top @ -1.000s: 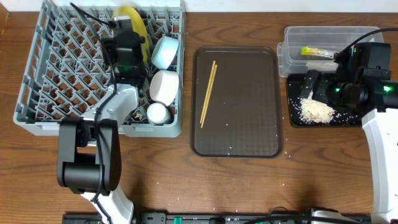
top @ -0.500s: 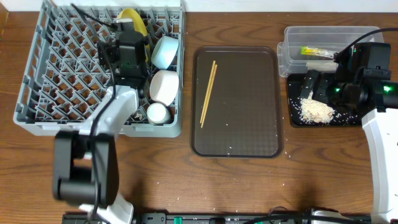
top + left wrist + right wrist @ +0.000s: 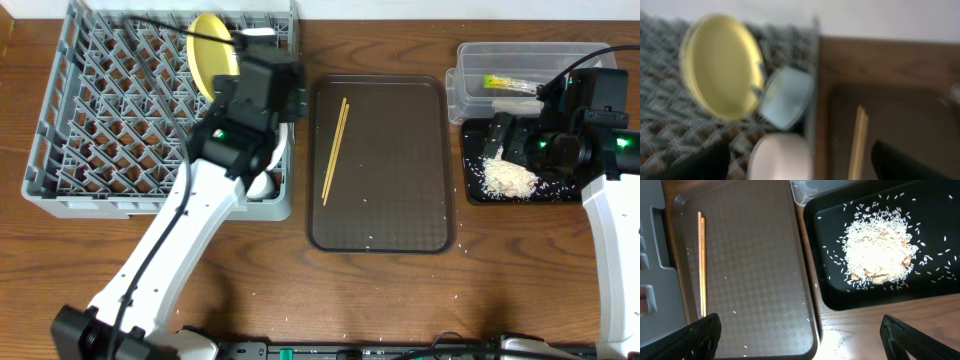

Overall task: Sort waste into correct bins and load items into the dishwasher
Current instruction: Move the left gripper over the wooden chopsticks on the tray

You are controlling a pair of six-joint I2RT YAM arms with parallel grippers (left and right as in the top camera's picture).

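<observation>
The round yellow plate (image 3: pixel 210 55) stands on edge in the grey rack (image 3: pixel 100 130), plain and glossy. The left claw (image 3: pixel 800 165) and right claw (image 3: pixel 802 335) are both spread apart.

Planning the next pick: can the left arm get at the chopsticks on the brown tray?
Probably yes. The chopsticks lie uncovered on the tray, and the left arm is over the rack edge just beside it.

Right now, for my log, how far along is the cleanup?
Done: the plate, blue bowl and white bowl sit in the rack, rice lies in the black tray, a packet in the clear tub. In hand: nothing; left fingers and right fingers are open. Left: the chopsticks on the brown tray.
</observation>
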